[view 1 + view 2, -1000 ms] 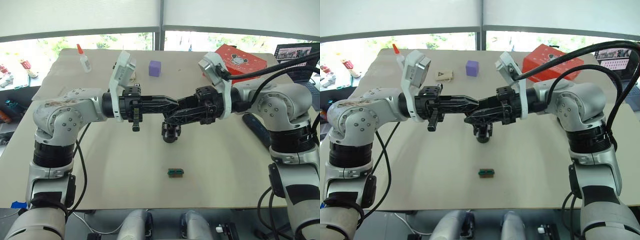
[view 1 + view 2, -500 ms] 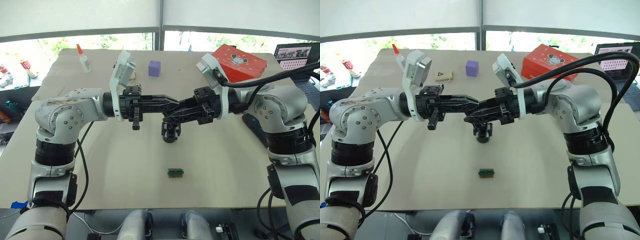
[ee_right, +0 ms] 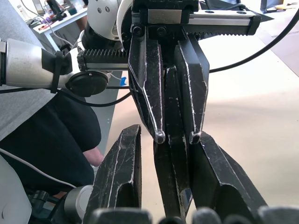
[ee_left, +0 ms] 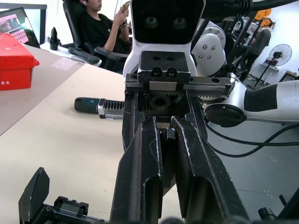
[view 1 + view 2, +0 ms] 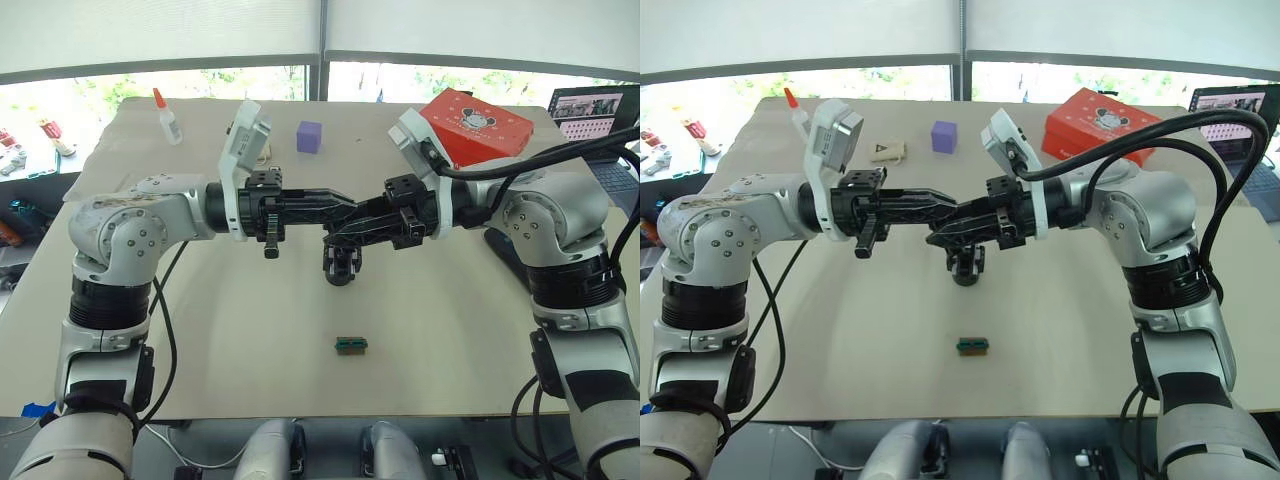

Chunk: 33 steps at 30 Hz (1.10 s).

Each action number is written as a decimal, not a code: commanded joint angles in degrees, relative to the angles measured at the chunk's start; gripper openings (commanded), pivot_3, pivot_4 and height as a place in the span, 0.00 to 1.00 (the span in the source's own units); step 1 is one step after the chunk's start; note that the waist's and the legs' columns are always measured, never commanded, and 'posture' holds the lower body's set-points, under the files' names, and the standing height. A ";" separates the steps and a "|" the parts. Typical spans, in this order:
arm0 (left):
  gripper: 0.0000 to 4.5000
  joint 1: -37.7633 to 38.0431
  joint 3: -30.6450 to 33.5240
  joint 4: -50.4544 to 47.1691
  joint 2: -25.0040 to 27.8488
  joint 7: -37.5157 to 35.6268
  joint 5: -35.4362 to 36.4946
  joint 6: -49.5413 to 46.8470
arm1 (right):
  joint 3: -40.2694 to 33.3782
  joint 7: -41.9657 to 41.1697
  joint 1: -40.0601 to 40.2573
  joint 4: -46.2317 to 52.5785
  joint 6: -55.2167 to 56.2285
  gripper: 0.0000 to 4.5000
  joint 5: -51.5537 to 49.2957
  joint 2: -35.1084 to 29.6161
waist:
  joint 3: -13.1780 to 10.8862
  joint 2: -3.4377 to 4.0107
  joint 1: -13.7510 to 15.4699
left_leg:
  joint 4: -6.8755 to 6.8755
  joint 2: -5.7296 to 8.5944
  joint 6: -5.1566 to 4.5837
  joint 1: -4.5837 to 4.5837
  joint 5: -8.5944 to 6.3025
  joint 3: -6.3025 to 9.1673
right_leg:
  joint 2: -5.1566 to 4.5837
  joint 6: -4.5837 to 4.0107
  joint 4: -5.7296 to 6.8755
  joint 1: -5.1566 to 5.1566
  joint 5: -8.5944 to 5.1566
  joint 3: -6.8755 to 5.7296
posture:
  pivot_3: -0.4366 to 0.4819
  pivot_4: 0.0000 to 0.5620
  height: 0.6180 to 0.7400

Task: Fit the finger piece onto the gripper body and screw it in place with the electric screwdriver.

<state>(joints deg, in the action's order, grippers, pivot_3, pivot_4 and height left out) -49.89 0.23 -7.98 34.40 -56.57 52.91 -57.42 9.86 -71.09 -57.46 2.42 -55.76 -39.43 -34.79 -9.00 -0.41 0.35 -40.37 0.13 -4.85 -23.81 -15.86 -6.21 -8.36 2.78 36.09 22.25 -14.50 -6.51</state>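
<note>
Over the middle of the table my left gripper (image 5: 350, 208) and right gripper (image 5: 336, 232) meet tip to tip. The left gripper is shut on the finger piece (image 3: 171, 100), a thin black wedge between its fingers (image 3: 150, 93). The right gripper's fingers (image 3: 119, 177) stand open, wider than the left fingertips, with the wedge running down between them. The gripper body (image 5: 340, 265) stands on the table just below the two grippers, untouched. The electric screwdriver (image 4: 100, 107) lies on the table on my right, partly behind the right arm (image 5: 512, 255).
A small green-and-black block (image 5: 351, 345) lies nearer the front edge. Farther back are a purple cube (image 5: 310, 136), a glue bottle (image 5: 168, 118), a beige tag (image 5: 887, 151) and a red box (image 5: 476, 124). A laptop (image 5: 592, 104) sits far right. A seated person (image 4: 105, 28) is beyond the table.
My right gripper has dropped and shifted slightly around the finger piece. The left gripper has stayed put.
</note>
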 commanded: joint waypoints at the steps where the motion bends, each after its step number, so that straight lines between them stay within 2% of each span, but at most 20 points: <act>1: 0.00 -0.86 1.12 -0.73 0.83 -0.90 -0.48 1.11 | -1.12 -1.35 -1.62 0.44 1.44 0.34 -0.27 -0.27 | 0.00 0.00 0.01 | 0.00 0.00 0.00 0.00 0.00 0.00 | 0.00 0.00 0.00 0.00 0.00 0.00 | 0.48 0.27 1.00; 9: 0.00 -0.52 0.81 -0.74 0.46 -1.74 -1.76 1.56 | -1.22 -2.24 -2.33 -0.18 1.63 0.34 0.20 -0.32 | 0.00 0.00 -0.02 | 0.00 0.00 0.00 0.00 0.00 0.00 | 0.00 0.00 0.00 0.00 0.00 0.00 | 0.48 0.27 1.00; 10: 0.00 -0.51 0.71 -0.77 0.41 -1.81 -1.90 1.64 | -1.29 -2.30 -2.31 -0.15 1.54 0.23 0.08 -0.27 | 0.00 0.00 -0.01 | 0.00 0.00 0.00 0.00 0.00 0.00 | 0.00 0.00 0.00 0.00 0.00 0.00 | 0.48 0.27 1.00; 12: 0.00 -0.54 0.57 -0.65 0.34 -1.87 -2.23 1.75 | -1.53 -2.16 -2.31 -0.01 0.88 0.10 -0.52 0.02 | 0.00 0.00 -0.01 | 0.00 0.00 0.00 0.00 0.00 0.00 | 0.00 0.00 0.00 0.00 0.00 0.00 | 0.48 0.27 1.00; 18: 0.00 -1.06 0.71 -0.10 0.29 -1.31 -2.33 0.70 | -1.26 -2.38 -1.73 0.36 2.00 0.08 0.02 -0.01 | 0.00 0.00 -0.02 | 0.00 0.00 0.00 0.00 0.00 0.00 | 0.00 0.00 0.00 0.00 0.00 0.00 | 0.48 0.27 1.00; 20: 0.23 -0.56 0.46 0.36 2.77 -4.17 -3.45 1.84 | -1.43 -2.86 -0.34 0.17 6.16 0.08 1.58 0.15 | 0.00 0.00 -0.02 | 0.00 0.00 0.00 0.00 0.00 0.00 | 0.00 0.00 0.00 0.00 0.00 0.00 | 0.48 0.27 1.00; 21: 0.29 0.11 0.16 0.76 4.96 -7.16 -4.66 3.45 | -1.57 -3.41 0.66 0.09 9.68 0.08 2.76 0.39 | 0.00 -0.01 -0.16 | 0.00 0.00 0.00 0.00 0.00 0.00 | 0.00 0.00 0.00 0.00 0.00 0.00 | 0.48 0.27 1.00; 22: 0.39 0.57 -0.11 1.10 6.49 -9.34 -5.55 4.67 | -1.64 -3.86 1.36 -0.01 12.24 0.08 3.61 0.58 | 0.00 0.00 -0.42 | 0.00 0.00 0.00 0.00 0.00 -0.01 | 0.01 0.00 0.00 0.02 0.00 0.00 | 0.48 0.27 1.00; 24: 0.62 2.04 -1.81 4.01 9.71 -12.83 -10.56 10.21 | -2.65 -3.73 3.60 -0.61 17.39 0.08 4.74 1.71 | 0.00 0.00 -0.73 | 0.10 0.02 0.03 0.03 0.02 -0.07 | 0.02 0.00 0.00 0.06 0.00 0.00 | 0.48 0.27 1.00; 27: 0.97 5.02 -5.23 8.68 11.83 -17.21 -19.17 21.72 | -3.75 -3.87 7.66 -1.13 23.44 0.08 5.98 2.80 | 0.00 0.00 -0.69 | 0.13 0.03 0.06 0.06 0.03 -0.10 | 0.02 0.00 -0.01 0.04 0.00 -0.01 | 0.48 0.27 1.00; 28: 1.00 5.87 -6.41 10.23 11.55 -17.86 -21.64 25.05 | -3.96 -3.89 9.14 -1.31 25.12 0.08 6.47 2.97 | 0.00 0.00 -0.63 | 0.11 0.03 0.06 0.05 0.03 -0.11 | 0.02 0.00 -0.01 0.04 0.00 -0.01 | 0.48 0.27 1.00; 32: 1.00 8.22 -11.93 16.71 8.25 -18.20 -32.71 40.80 | -3.79 -5.08 13.41 -1.78 30.69 0.08 8.38 2.51 | 0.00 0.00 -0.05 | 0.09 0.05 0.05 0.03 0.03 -0.14 | 0.01 0.00 -0.06 0.00 0.00 -0.02 | 0.48 0.27 1.00; 33: 1.00 8.34 -13.39 19.57 5.92 -17.39 -34.85 43.78 | -3.64 -5.28 14.00 -2.02 31.64 0.08 8.84 2.38 | 0.00 0.00 0.03 | 0.07 0.05 0.05 0.02 0.03 -0.15 | 0.01 0.00 -0.06 0.01 0.00 -0.02 | 0.48 0.27 1.00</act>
<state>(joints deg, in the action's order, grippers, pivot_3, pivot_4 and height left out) -40.81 -11.87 10.09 41.79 -74.14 21.22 -19.35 8.01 -75.53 -42.84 -0.56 -27.02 -30.79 -31.93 -9.00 -0.42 0.37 -40.31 0.17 -4.80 -23.81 -15.82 -6.38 -8.35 2.78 36.03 22.29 -14.50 -6.52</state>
